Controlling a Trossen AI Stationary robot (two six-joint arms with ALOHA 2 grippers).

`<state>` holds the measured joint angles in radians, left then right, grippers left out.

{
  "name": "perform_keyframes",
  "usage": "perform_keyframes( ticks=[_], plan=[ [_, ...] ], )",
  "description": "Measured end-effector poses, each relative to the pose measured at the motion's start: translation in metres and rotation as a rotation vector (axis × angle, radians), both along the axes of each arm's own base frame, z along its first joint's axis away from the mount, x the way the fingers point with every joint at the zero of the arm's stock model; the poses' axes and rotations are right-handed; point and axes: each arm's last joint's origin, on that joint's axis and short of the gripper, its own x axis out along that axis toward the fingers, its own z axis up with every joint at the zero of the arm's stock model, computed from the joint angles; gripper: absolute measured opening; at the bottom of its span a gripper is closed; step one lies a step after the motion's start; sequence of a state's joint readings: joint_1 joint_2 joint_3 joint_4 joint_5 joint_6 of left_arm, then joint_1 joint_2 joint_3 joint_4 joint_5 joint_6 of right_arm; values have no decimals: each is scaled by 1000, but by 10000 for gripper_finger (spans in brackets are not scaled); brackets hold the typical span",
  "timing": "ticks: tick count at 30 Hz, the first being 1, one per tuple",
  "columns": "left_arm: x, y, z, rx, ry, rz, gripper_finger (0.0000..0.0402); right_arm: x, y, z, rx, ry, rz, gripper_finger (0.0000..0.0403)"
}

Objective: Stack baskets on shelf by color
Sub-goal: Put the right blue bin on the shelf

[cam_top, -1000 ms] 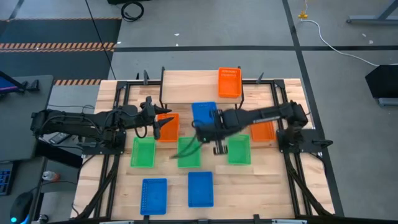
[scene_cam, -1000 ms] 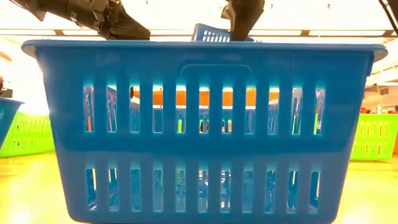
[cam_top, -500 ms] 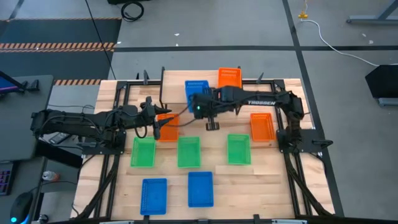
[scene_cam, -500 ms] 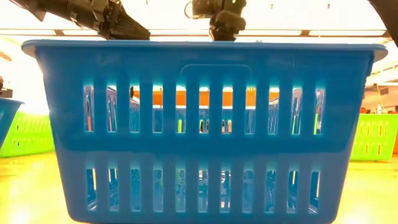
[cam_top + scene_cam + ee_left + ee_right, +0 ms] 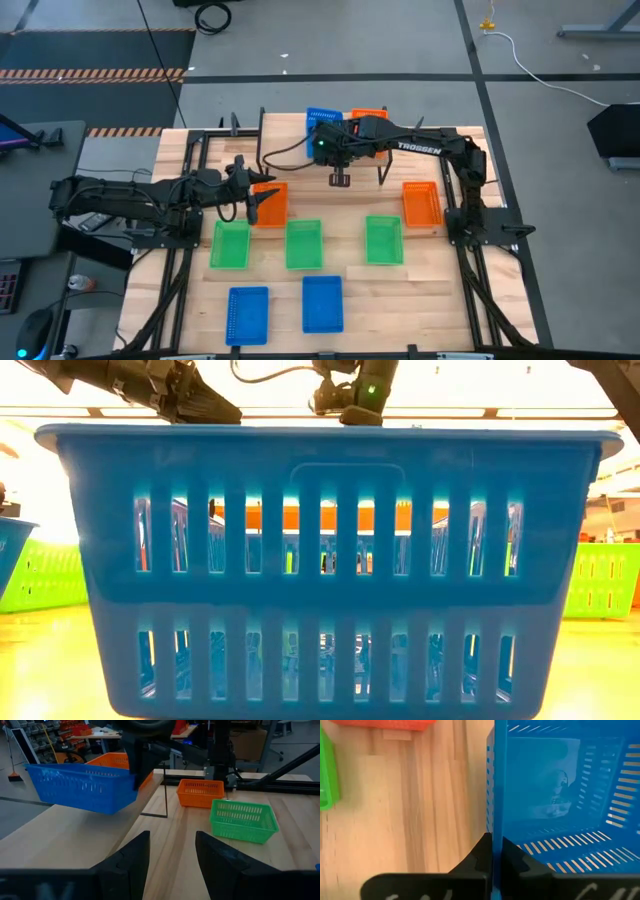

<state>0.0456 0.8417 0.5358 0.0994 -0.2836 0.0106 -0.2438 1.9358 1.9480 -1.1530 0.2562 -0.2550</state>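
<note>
Right pincer [image 5: 492,851] is clamped shut on the short end wall of a blue rectangular plastic mesh-sided basket [image 5: 322,122], one finger inside the wall, one outside. That basket hangs in the air over the low shelf with light wooden plank top [image 5: 290,130], just beside the orange mesh plastic basket [image 5: 371,116] that sits on the shelf.

Left pincer [image 5: 171,856] stands partly open and holds nothing; it hovers over the worktop [image 5: 440,290] off the shelf's near edge, close to another orange basket [image 5: 270,202].

Handling, as a judgement: thin moulded plastic, light, fairly stiff but the slotted wall likely flexes a bit. A one-wall pinch lets it swing or tilt; it looks slightly tilted in the left wrist view. Smooth plastic may slip, so grip near the rim at mid-length of the wall. Not fragile, nests easily.

Other baskets off the shelf on the worktop: three green [image 5: 304,244], two blue [image 5: 322,303], one more orange [image 5: 422,203].
</note>
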Motion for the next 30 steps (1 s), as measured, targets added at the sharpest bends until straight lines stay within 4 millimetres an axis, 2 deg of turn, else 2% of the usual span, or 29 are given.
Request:
perform_keyframes(
  ticks=[16,30],
  plan=[
    [0,0,0,-1,-1,0,167,-1,-4,0,22,-6,-4,34],
    [1,-8,2,2,-24,-40,167,-2,-13,1,24,-33,-47,105]
  ],
)
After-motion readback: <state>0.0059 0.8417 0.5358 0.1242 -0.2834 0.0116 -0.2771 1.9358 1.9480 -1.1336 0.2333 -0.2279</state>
